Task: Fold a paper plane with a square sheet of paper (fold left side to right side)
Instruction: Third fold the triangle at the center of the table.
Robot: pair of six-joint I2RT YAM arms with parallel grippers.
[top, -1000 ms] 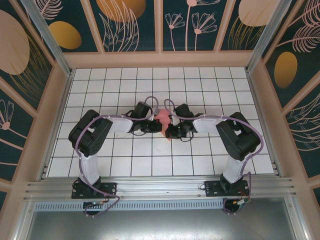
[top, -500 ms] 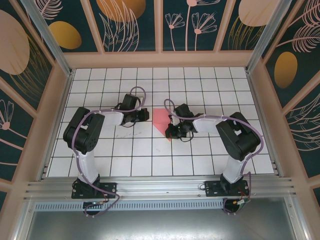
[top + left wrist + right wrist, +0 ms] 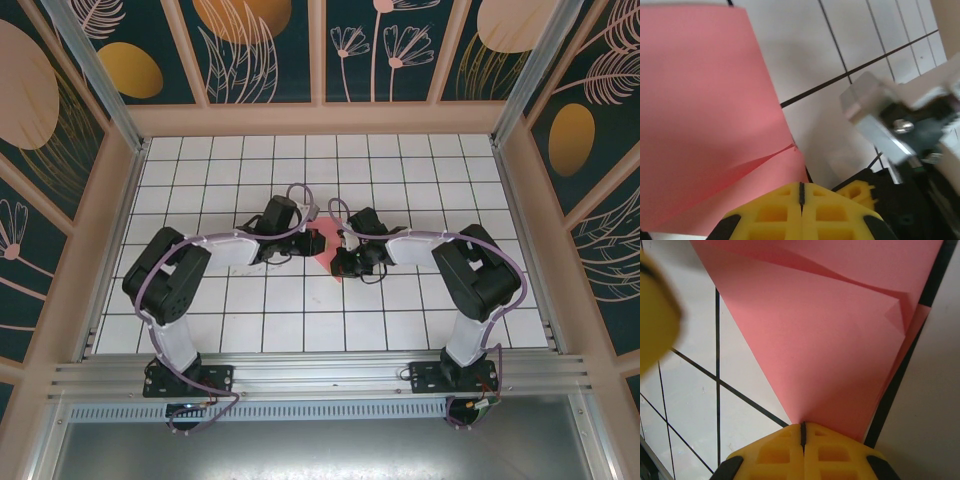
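Observation:
The pink-red sheet of paper (image 3: 327, 256) lies on the white grid table between my two grippers, folded into layers that narrow to a point. In the left wrist view the paper (image 3: 705, 115) shows a diagonal flap edge. My left gripper (image 3: 801, 185) is shut, its yellow tips held above the paper's near edge. In the right wrist view the paper (image 3: 825, 340) tapers down to my right gripper (image 3: 802, 425), which is shut with its tips at the paper's point. From above, the left gripper (image 3: 320, 243) and right gripper (image 3: 339, 267) sit close together over the paper and hide most of it.
The right arm's grey and black wrist (image 3: 890, 125) stands close beside the left fingers. A blurred yellow finger (image 3: 655, 315) of the left gripper sits at the left of the right wrist view. Wooden walls (image 3: 120, 200) ring the grid table (image 3: 300, 330).
Half a second ago the left gripper was off to the left of the paper. It has swung back right over the paper. The right arm has not moved.

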